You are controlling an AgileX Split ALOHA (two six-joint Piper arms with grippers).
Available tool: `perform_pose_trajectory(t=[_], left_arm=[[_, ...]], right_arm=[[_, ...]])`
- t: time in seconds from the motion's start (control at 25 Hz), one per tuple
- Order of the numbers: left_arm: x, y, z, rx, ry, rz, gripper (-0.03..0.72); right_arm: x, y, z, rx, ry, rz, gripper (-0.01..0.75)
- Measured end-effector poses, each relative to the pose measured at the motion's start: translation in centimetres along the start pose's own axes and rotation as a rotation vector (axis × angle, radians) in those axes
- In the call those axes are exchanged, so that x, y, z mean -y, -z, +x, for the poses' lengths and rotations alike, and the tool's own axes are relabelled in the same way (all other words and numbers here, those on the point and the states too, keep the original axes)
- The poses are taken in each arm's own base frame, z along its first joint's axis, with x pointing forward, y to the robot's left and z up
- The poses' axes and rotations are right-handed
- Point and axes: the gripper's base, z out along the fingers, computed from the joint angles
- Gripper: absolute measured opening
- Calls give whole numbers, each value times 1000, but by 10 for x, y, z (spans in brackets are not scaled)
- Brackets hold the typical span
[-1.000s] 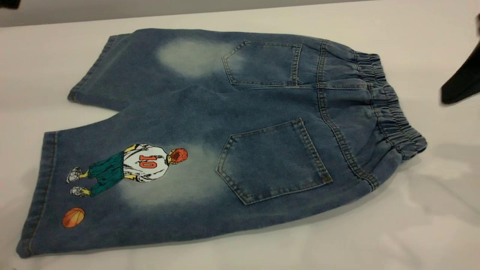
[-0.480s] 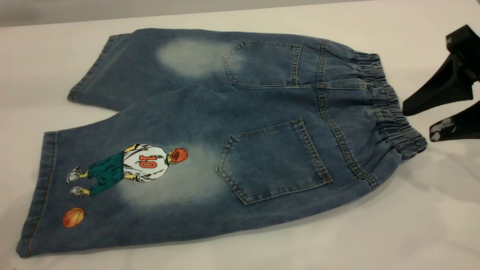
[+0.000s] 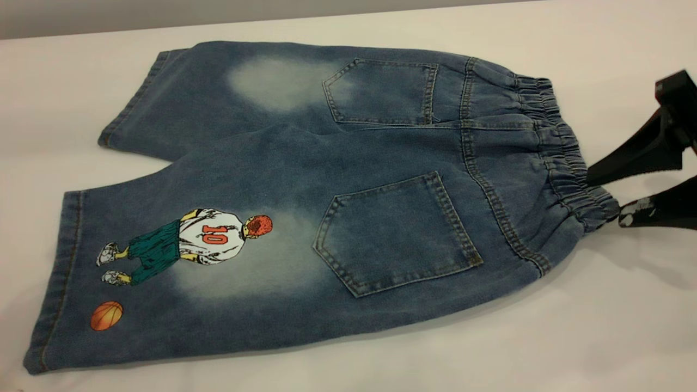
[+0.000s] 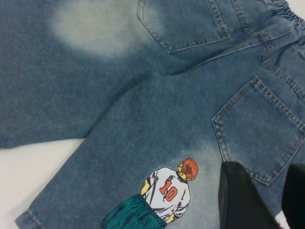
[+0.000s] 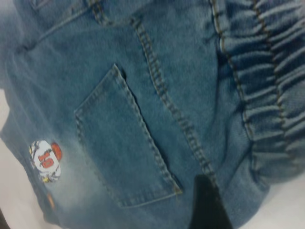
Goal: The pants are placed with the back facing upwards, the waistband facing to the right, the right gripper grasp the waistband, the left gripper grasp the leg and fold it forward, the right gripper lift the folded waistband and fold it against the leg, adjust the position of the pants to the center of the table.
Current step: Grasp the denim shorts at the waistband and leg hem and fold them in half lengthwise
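One pale table (image 3: pixel 348 359) under flat pants (image 3: pixel 305 190), right gripper (image 3: pixel 604 197) spread at the waistband (image 3: pixel 566 158), perhaps touching.

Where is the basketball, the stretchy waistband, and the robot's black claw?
basketball (image 3: pixel 106 316), exterior view, middle of the orange ball.
waistband (image 3: pixel 566 158), exterior view, its gathered ruffles.
right gripper (image 3: pixel 603 199), exterior view, between its two tips.

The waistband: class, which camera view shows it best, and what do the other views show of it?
The exterior view: the whole waistband shows there, gathered along the pants' right edge, with the open right pincer at its near end. The right wrist view shows only part of its ruffles, close up; the left wrist view only a sliver in one corner.
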Motion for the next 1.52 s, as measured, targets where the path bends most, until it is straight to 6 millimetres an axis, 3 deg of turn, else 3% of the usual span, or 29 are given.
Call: perform_pose_trajectory(t=[0.68, 1.08, 1.24, 1.52], left_arm=[[0, 0, 0, -1, 1, 2, 240], [0, 0, 0, -1, 1, 3, 240], [0, 0, 0, -4, -1, 2, 240], [0, 0, 4, -32, -21, 4, 240]], right_arm=[[20, -23, -10, -51, -102, 17, 368], [17, -29, -27, -27, -99, -28, 361], [18, -29, -27, -21, -101, -15, 309], [20, -29, -31, 13, -125, 0, 146]])
